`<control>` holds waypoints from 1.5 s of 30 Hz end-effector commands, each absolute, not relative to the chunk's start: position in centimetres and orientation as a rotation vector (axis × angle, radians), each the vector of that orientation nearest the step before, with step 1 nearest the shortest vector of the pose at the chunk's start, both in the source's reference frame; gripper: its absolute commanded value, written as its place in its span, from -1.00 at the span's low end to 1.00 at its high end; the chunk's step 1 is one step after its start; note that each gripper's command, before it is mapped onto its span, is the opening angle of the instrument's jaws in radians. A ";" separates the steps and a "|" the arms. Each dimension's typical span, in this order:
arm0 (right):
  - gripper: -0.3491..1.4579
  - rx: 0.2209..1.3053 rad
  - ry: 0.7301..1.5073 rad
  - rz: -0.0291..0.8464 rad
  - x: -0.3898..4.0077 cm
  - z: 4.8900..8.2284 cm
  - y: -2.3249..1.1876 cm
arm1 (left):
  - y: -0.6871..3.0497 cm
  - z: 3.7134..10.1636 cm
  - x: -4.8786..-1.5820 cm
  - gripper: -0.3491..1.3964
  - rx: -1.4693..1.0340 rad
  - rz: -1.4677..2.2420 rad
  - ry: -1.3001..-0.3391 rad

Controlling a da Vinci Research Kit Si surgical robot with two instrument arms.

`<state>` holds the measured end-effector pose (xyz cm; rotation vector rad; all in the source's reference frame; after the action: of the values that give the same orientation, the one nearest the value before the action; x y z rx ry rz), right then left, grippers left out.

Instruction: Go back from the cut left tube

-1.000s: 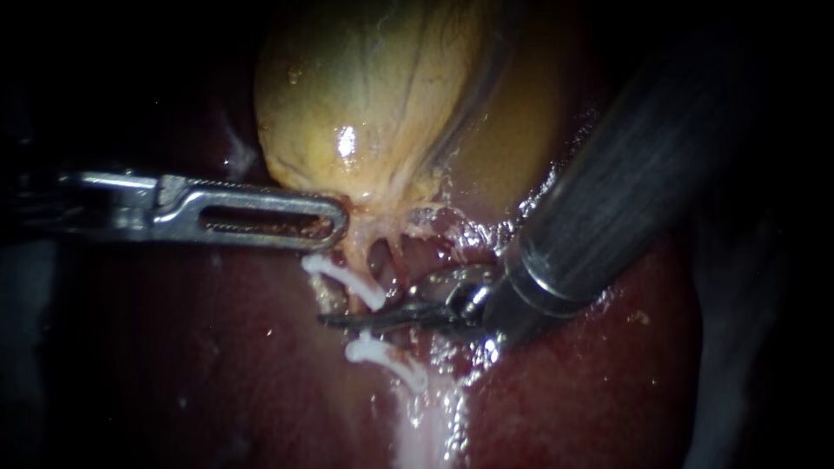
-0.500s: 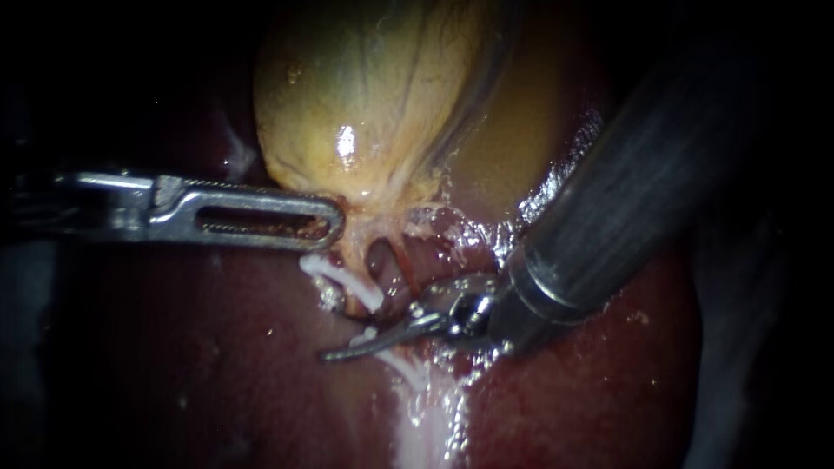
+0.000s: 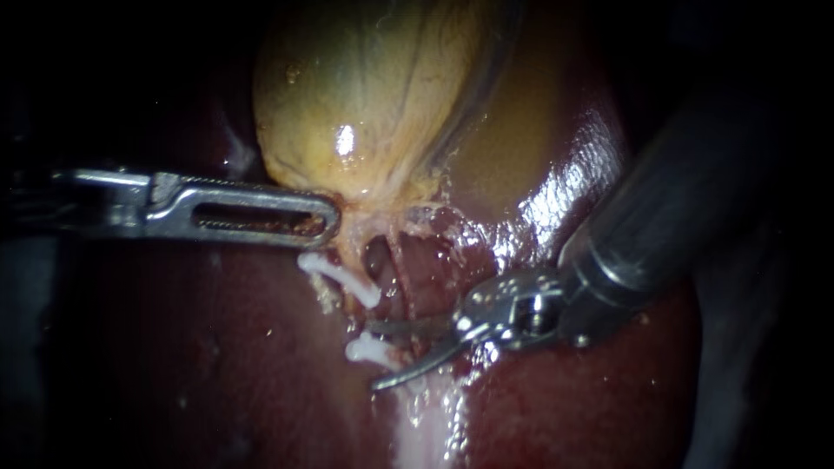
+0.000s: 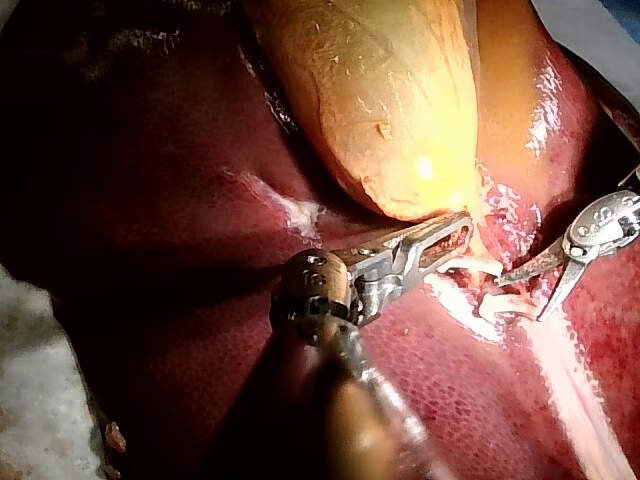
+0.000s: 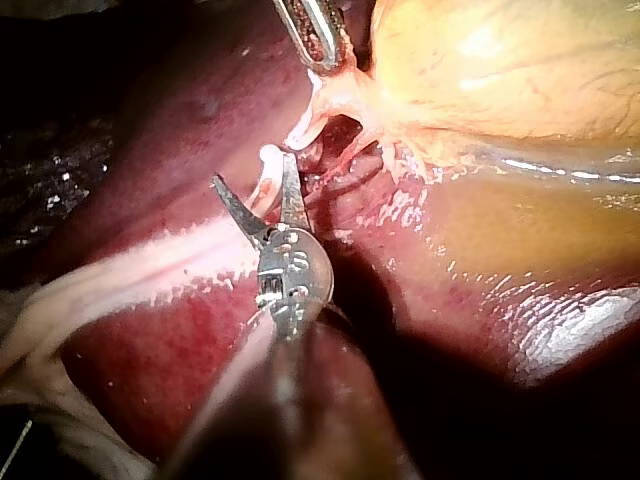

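Right instrument [image 3: 373,356] is still close to the left tube, blades parted and empty, cut left tube [image 3: 356,300] at their 10 o'clock, gallbladder [image 3: 365,95] gripped by left instrument [image 3: 333,221], retreat judged underway.

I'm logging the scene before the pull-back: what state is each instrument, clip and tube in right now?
gallbladder: bulging, gripped at its neck.
left tube: clipped twice; the cut itself is unclear.
upper clip: shut on left tube.
lower clip: shut on left tube, lying between the open jaws.
left instrument: jaws shut on gallbladder.
right instrument: jaws open, holding nothing.
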<state>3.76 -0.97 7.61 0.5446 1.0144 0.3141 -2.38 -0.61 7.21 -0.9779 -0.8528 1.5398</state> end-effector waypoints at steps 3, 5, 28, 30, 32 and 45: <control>0.97 0.509 1.019 0.300 3.61 7.53 -0.89 | -0.62 7.21 -2.38 -1.00 -0.977 1.540 -0.851; 0.97 0.487 1.020 0.288 3.48 7.47 -0.83 | -0.62 7.21 -2.38 -1.00 -0.977 1.540 -0.851; 0.97 0.356 1.027 0.267 2.79 7.02 -0.37 | -0.64 7.31 -2.42 -1.00 -0.979 1.542 -0.846; 0.97 0.356 1.027 0.267 2.79 7.01 -0.37 | -0.67 7.37 -2.45 -1.00 -0.980 1.544 -0.841; 0.97 0.356 1.027 0.267 2.79 7.01 -0.37 | -0.69 7.43 -2.49 -1.00 -0.982 1.545 -0.836; 0.97 0.353 1.028 0.270 2.80 7.00 -0.38 | -0.77 7.68 -2.83 -1.00 -0.980 1.560 -0.849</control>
<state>2.80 -0.39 7.00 0.3532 1.0293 0.2700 -2.84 -0.77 7.68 -0.9821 -0.8496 1.5595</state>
